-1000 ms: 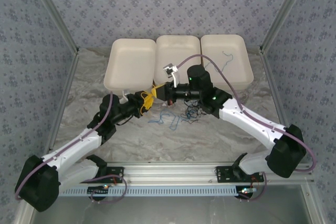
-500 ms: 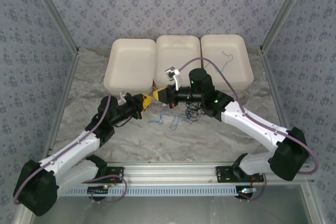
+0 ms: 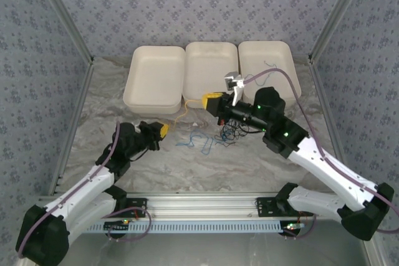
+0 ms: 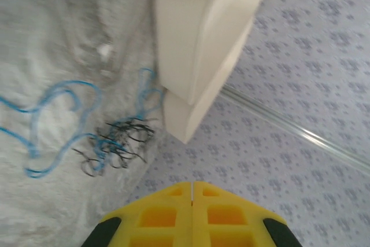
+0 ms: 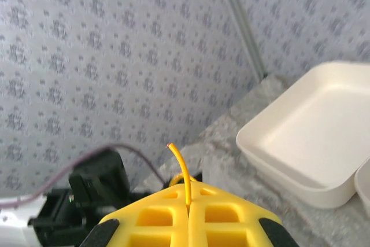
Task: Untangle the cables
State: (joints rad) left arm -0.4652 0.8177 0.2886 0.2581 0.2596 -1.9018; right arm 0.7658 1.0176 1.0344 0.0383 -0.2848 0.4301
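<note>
My right claw (image 3: 211, 99) is pinching the orange cable (image 5: 182, 169) beside the middle tray (image 3: 211, 66), its slack trailing toward my shut left claw (image 3: 160, 130).

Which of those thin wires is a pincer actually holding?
The orange cable, pinched in the right pincer; the blue cable and black cables lie loose on the table.

Trays (image 3: 156, 79) — smooth, matt off-white plastic. Table (image 3: 106, 110) cover crinkled, dull grey marbling. Right gripper (image 5: 189, 198) matt yellow plastic; orange cable (image 5: 184, 169) smooth-sheathed. Near rail (image 3: 206, 202) — brushed metal. Walls (image 3: 187, 4) matt, patterned.
</note>
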